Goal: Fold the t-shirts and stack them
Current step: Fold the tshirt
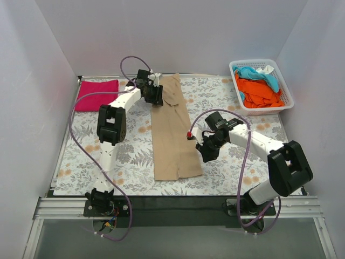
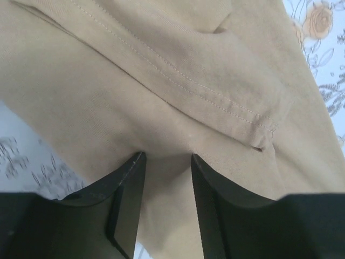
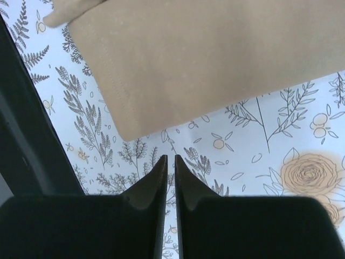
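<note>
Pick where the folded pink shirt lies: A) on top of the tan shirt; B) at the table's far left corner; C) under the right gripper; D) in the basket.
B: the pink shirt lies flat at the table's far left corner, apart from the tan shirt.

The t-shirt (image 1: 171, 135) is tan, the tablecloth (image 1: 129, 156) floral (orange roses).

Two shirts lie on the one table (image 1: 232, 172): one tan shirt (image 1: 172, 129) and one pink shirt (image 1: 97, 94). One basket (image 1: 264, 110) holds at least three more pieces, an orange garment (image 1: 261, 93), a blue garment (image 1: 264, 75) and a white garment (image 1: 265, 69), though the heap hides the exact count. Two arms, the left arm (image 1: 110, 124) and the right arm (image 1: 259, 141), carry two grippers, the left gripper (image 2: 167, 159) and the right gripper (image 3: 170, 159).
</note>
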Available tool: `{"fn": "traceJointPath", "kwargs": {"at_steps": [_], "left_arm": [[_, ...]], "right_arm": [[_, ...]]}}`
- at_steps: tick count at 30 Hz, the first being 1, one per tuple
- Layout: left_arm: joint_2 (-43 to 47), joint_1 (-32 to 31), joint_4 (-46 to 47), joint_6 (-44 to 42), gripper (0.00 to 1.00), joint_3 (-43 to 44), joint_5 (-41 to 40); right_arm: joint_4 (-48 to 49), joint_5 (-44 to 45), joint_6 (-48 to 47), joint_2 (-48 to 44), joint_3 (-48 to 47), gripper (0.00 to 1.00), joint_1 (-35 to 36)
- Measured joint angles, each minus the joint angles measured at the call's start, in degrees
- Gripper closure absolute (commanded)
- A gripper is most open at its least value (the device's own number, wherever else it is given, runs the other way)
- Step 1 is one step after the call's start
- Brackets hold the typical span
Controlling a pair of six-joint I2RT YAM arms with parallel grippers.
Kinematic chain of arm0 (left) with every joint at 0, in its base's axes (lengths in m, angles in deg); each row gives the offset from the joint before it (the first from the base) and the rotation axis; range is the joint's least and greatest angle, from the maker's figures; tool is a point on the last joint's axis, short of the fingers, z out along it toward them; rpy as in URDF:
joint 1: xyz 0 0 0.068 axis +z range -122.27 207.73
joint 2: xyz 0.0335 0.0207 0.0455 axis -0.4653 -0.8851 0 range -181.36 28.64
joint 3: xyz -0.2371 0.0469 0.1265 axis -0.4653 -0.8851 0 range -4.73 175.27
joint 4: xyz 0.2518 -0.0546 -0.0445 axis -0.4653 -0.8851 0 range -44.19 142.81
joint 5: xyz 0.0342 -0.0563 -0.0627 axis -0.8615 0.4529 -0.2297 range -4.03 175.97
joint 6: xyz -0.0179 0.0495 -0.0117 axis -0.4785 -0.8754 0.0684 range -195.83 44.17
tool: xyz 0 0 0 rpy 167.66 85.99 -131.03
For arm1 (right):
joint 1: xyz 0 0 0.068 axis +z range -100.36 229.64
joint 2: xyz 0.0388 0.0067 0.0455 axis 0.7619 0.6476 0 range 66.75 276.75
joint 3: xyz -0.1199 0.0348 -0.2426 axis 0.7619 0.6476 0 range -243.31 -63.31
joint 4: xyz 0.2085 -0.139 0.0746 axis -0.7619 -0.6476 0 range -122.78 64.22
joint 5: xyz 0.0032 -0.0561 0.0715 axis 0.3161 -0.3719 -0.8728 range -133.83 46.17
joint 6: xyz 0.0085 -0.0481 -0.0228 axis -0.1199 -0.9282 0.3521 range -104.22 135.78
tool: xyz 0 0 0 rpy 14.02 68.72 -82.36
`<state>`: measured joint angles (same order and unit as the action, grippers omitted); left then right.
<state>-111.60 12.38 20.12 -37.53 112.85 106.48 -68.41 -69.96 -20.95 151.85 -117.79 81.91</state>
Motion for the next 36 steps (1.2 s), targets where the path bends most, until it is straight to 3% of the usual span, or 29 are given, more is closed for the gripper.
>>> {"fn": "traceJointPath", "kwargs": {"at_steps": [5, 10, 14, 15, 18, 23, 27, 31, 36], "left_arm": [[-3.3, -0.3, -1.2, -1.9, 0.53, 6.4, 0.1], [-1.3, 0.5, 0.7, -1.9, 0.48, 2.8, 2.9], [8.2, 2.6, 3.8, -1.6, 0.46, -10.2, 9.0], [11.9, 3.0, 4.8, -2.2, 0.45, -14.2, 10.8], [27.0, 4.7, 8.0, -5.7, 0.45, -28.8, 15.2], [58.0, 2.1, 11.9, -16.6, 0.44, -51.2, 20.2], [78.4, -6.8, 13.7, -26.2, 0.44, -69.1, 20.7], [84.8, -17.2, 13.8, -31.5, 0.44, -82.4, 17.4], [81.6, -25.7, 14.3, -33.6, 0.46, -88.7, 11.6]], "right_arm": [[3.2, -0.4, 1.2, 5.4, -0.3, 0.87, 0.5], [5.2, -0.4, 2.5, 8.0, -0.6, 0.86, 0.8], [5.6, -0.5, 2.7, 5.5, -1.3, 0.68, 0.9], [5.6, -0.6, 2.1, 3.6, -1.3, 0.61, 0.9], [6.4, -0.5, -1.8, -4.5, -0.5, 0.54, 1.2], [10.7, -0.2, -10.3, -18.9, 5.9, 0.53, 4.1], [15.9, 1.4, -14.6, -21.8, 15.0, 0.54, 9.5], [19.9, 3.5, -17.3, -22.9, 22.7, 0.55, 14.8], [24.7, 5.5, -19.4, -22.8, 25.9, 0.59, 18.4]]}}
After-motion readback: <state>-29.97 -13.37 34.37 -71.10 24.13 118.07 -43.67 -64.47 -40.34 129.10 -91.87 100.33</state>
